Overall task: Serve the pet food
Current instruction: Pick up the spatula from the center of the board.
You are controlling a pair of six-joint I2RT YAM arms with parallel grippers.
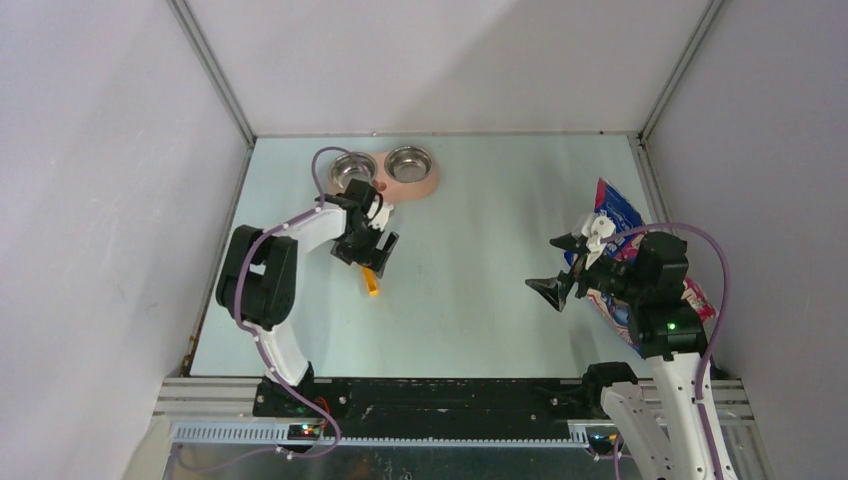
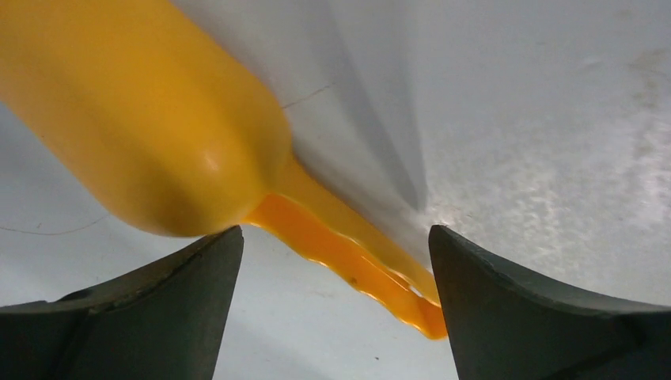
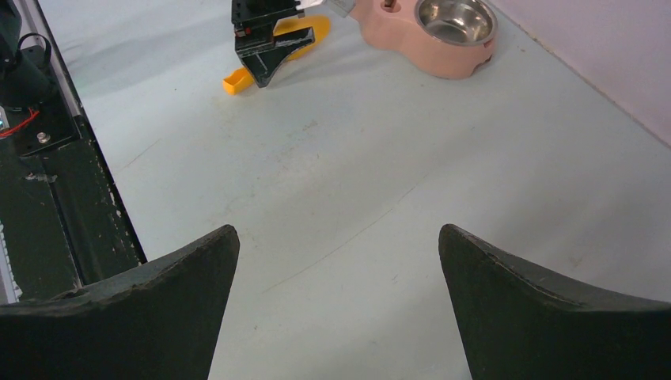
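The blue, pink and white cat food bag (image 1: 612, 208) lies at the right edge of the table, partly hidden under my right arm. No kibble shows. The yellow scoop (image 1: 371, 282) lies on the table left of centre. My left gripper (image 1: 372, 250) is open right over it. In the left wrist view the scoop's handle (image 2: 348, 253) runs between the two spread fingers, its end close to the right finger. My right gripper (image 1: 557, 268) is open and empty just left of the bag, over bare table (image 3: 339, 237).
The pink twin-bowl feeder (image 1: 385, 186) with two empty steel bowls stands at the back, just behind my left gripper; it also shows in the right wrist view (image 3: 411, 47). Grey walls enclose the table on three sides. The black base rail (image 1: 440, 395) runs along the near edge.
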